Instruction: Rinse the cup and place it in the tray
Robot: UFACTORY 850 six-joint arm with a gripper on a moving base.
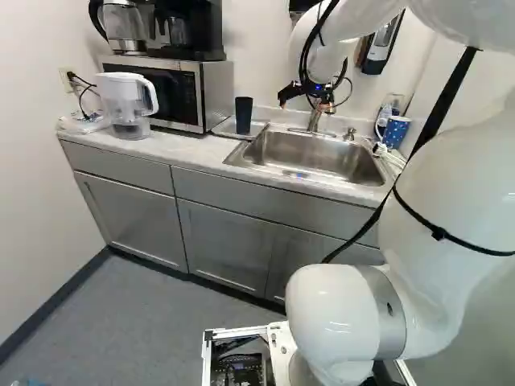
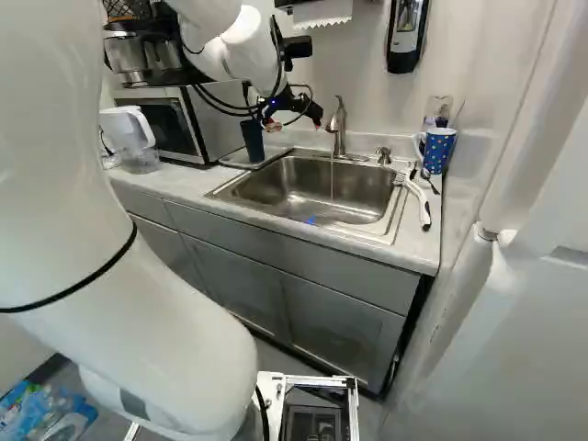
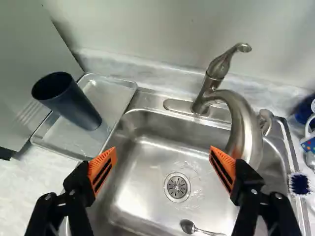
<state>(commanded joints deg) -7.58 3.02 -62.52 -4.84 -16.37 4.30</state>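
Observation:
High over the sink (image 2: 363, 197), in front of the faucet (image 2: 339, 129), hangs my gripper (image 2: 294, 123). In the wrist view the gripper (image 3: 163, 156) is open, its orange pads wide apart with only the sink behind them. The dark blue cup (image 3: 69, 102) stands upright on the metal tray (image 3: 112, 93) left of the sink in the left base view, apart from the fingers. A thin stream of water (image 2: 332, 175) falls from the faucet into the basin.
A spoon (image 3: 189, 227) lies in the sink near the drain (image 3: 177, 187). Beyond the tray stand a microwave (image 1: 205, 88) and a water pitcher (image 1: 127, 104). A blue mug (image 2: 438, 150) and a brush (image 2: 419, 197) are on the sink's other side.

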